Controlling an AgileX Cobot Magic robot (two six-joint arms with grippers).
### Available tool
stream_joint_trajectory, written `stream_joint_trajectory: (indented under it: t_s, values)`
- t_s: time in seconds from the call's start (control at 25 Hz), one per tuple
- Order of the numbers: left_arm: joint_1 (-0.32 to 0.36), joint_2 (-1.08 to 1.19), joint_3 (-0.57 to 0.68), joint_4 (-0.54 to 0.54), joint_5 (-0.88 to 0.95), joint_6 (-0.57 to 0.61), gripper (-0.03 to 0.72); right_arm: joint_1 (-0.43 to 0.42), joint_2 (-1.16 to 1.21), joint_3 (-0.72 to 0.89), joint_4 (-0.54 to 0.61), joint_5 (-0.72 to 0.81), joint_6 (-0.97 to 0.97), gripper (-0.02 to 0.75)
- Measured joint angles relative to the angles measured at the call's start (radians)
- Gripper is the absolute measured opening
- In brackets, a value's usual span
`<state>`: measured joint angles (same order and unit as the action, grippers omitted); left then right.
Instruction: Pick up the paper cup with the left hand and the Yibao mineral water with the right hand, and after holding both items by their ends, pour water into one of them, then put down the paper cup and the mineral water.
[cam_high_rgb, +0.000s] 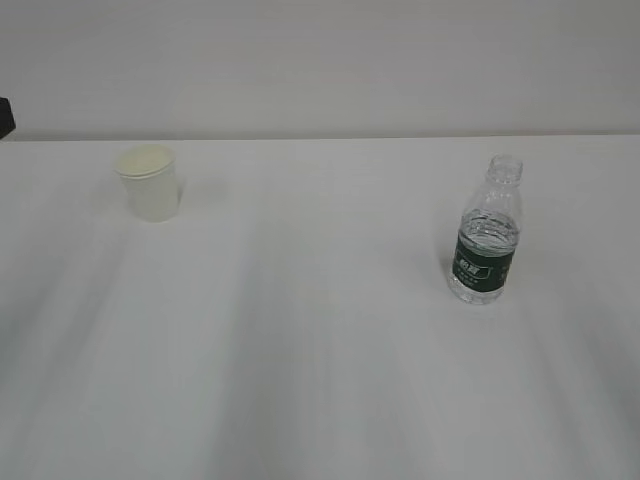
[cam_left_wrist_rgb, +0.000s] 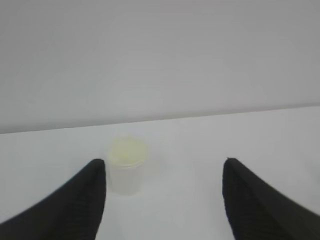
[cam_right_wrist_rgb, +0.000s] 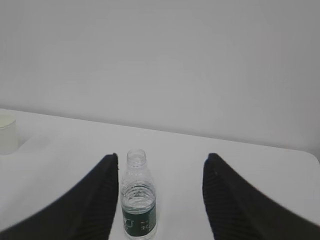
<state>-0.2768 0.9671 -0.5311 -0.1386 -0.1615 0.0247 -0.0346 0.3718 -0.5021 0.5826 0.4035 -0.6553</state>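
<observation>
The paper cup (cam_high_rgb: 149, 182) stands upright at the back left of the white table, white with a cream inside. In the left wrist view the paper cup (cam_left_wrist_rgb: 126, 165) sits ahead of my left gripper (cam_left_wrist_rgb: 164, 165), just inside the left finger; the jaws are open and apart from it. The Yibao mineral water (cam_high_rgb: 487, 232) stands upright on the right, capless, with a dark green label. My right gripper (cam_right_wrist_rgb: 161, 161) is open, and the Yibao mineral water (cam_right_wrist_rgb: 137, 200) stands ahead of it, close to the left finger. Of the arms, only the tip of my left gripper shows in the exterior view.
The white table (cam_high_rgb: 320, 330) ends at a pale wall behind. The dark tip of my left gripper pokes in at the far left edge. The paper cup (cam_right_wrist_rgb: 7, 134) also shows at the left edge of the right wrist view.
</observation>
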Motion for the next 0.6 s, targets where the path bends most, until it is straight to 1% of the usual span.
stream_joint_trajectory:
  t_s: [0.16, 0.36, 0.6]
  values:
    - [0.000, 0.023, 0.053, -0.047, -0.144, -0.011, 0.505, 0.000, 0.000, 0.000, 0.000, 0.000, -0.004, 0.414]
    - [0.000, 0.023, 0.157, -0.053, -0.219, -0.013, 0.501, 0.000, 0.007, 0.000, 0.001, 0.000, -0.013, 0.414]
    - [0.000, 0.042, 0.169, -0.034, -0.285, -0.014, 0.487, 0.000, 0.083, 0.000, 0.010, -0.011, -0.029, 0.414]
